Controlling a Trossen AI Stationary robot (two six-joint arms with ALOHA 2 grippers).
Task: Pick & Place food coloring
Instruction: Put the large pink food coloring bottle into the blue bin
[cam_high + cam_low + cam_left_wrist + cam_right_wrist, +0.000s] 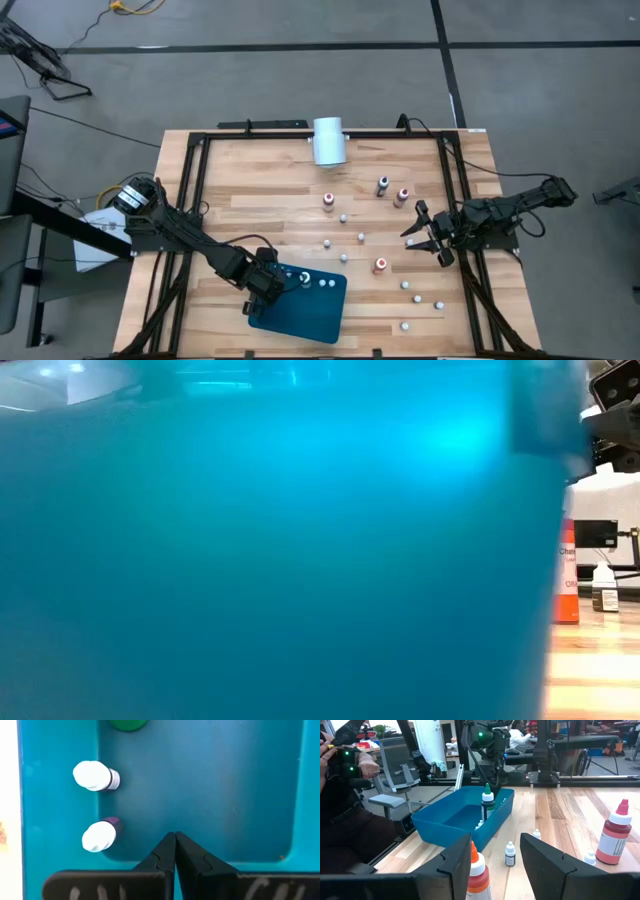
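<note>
The food coloring bottles are tiny and white-capped. Several stand in the teal tray (pixel 310 315) near the table's front edge: white-capped ones (pixel 94 775) (pixel 100 835) and a green one (pixel 127 724), also in the right wrist view (pixel 487 802). Several more, such as a red one (pixel 380 265), stand scattered over the wooden table. My left gripper (pixel 268 283) (pixel 175 837) points down into the tray's left end, shut with nothing between its fingers; whether the tips touch the tray floor I cannot tell. My right gripper (pixel 425 232) (pixel 495 865) waits open and level at the table's right side.
A large white cylinder (pixel 329 140) lies at the far edge. An orange-red bottle (pixel 477 875) stands just ahead of my right gripper's fingers, a bigger red one (pixel 615 837) off to its side. The tray's wall (pixel 280 540) fills most of the low view. A black frame (pixel 195 180) rims the table.
</note>
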